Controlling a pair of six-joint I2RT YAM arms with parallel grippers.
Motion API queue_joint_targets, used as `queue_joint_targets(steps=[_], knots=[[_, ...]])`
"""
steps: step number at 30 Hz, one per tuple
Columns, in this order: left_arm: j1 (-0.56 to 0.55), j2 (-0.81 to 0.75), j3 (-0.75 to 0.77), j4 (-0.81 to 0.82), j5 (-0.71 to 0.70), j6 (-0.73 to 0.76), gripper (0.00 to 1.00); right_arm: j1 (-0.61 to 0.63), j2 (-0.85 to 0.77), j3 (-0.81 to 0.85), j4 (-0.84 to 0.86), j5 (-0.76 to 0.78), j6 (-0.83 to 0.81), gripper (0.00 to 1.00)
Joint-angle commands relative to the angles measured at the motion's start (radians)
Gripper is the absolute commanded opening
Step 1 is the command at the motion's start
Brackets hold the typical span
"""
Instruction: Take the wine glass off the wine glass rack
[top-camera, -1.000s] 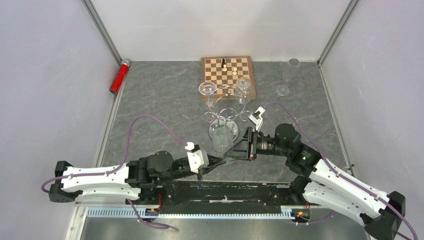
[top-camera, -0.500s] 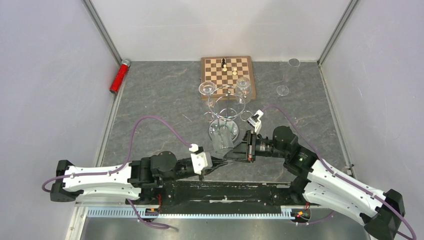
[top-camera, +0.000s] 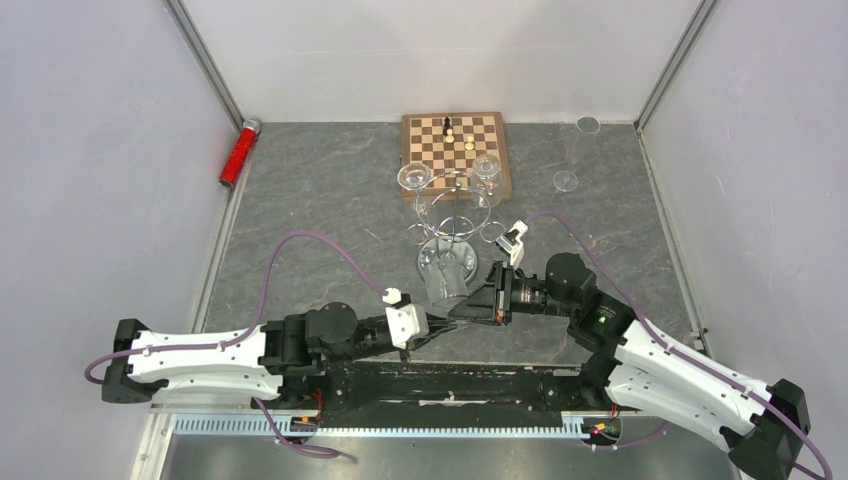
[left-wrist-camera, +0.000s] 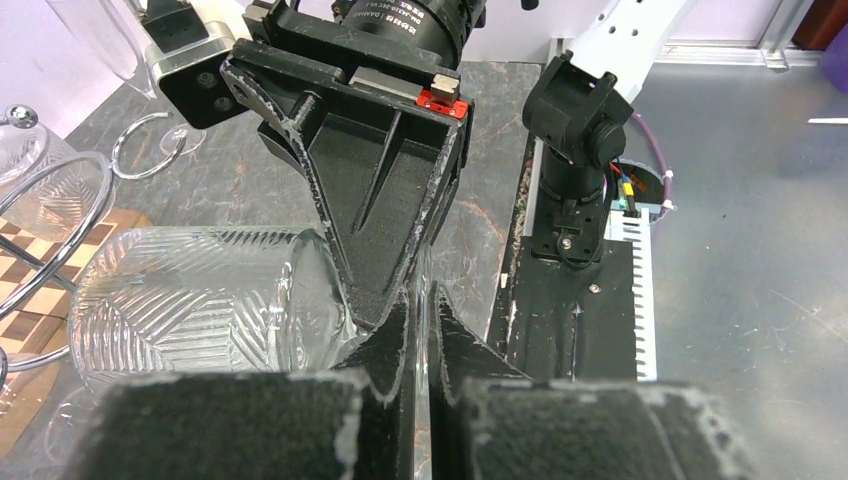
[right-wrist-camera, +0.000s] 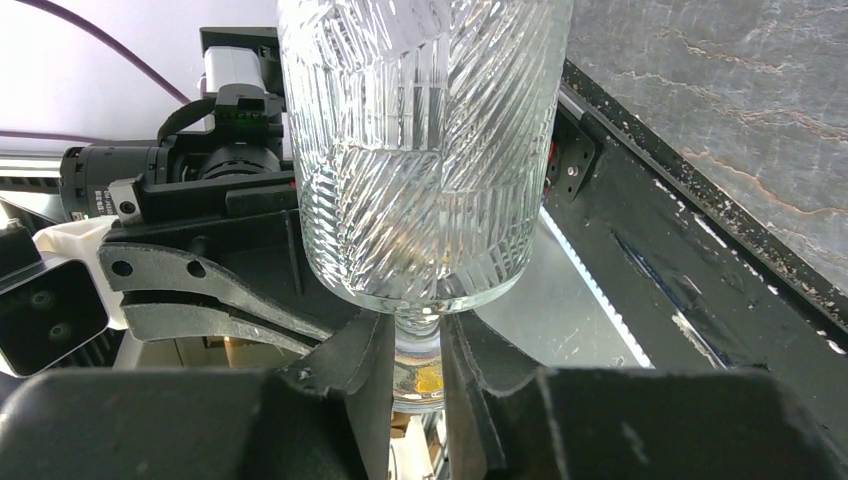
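Note:
A ribbed clear wine glass (top-camera: 445, 285) hangs in the air in front of the chrome wine glass rack (top-camera: 450, 215), off its loops. My right gripper (top-camera: 463, 307) is shut on the glass's stem (right-wrist-camera: 418, 352), just under the bowl (right-wrist-camera: 420, 150). My left gripper (top-camera: 443, 322) is shut on the thin foot of the same glass, seen edge-on between its fingertips (left-wrist-camera: 424, 300). In the left wrist view the bowl (left-wrist-camera: 190, 300) lies on its side to the left. Two more glasses (top-camera: 413, 178) (top-camera: 486, 168) hang on the rack's far side.
A wooden chessboard (top-camera: 480, 150) with a few pieces lies behind the rack. A red cylinder (top-camera: 238, 152) lies at the far left wall. One clear glass stands at the far right. The black base rail (top-camera: 450, 385) runs along the near edge.
My left gripper has stayed shut on the glass's foot. My right gripper has closed on the glass.

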Motion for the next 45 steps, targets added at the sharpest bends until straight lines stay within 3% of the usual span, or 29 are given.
queue_joint_targets(steps=[1,3,9,18,32,36,40,45], knots=[[-0.011,0.031,0.061,0.127,0.031,-0.001,0.1,0.02,-0.011,0.013,0.114,0.009,-0.034,0.0],[-0.01,0.029,0.066,0.117,0.028,-0.005,0.23,0.02,-0.013,0.013,0.121,0.01,-0.04,0.0],[-0.01,0.021,0.089,0.064,0.014,-0.018,0.42,0.02,-0.033,-0.002,0.156,0.012,-0.049,0.0],[-0.011,0.01,0.143,0.031,-0.07,-0.078,0.59,0.019,-0.067,-0.002,0.133,0.017,-0.13,0.0],[-0.006,0.087,0.409,-0.29,-0.227,-0.325,0.75,0.017,-0.113,0.129,-0.186,0.069,-0.605,0.0],[-0.001,0.156,0.517,-0.429,-0.222,-0.407,0.76,0.017,-0.123,0.171,-0.292,0.122,-0.769,0.0],[0.01,0.179,0.552,-0.463,-0.229,-0.479,0.76,0.017,-0.145,0.185,-0.355,0.201,-0.936,0.0],[0.137,0.186,0.59,-0.531,-0.119,-0.648,0.76,0.017,-0.196,0.156,-0.374,0.292,-1.095,0.0]])
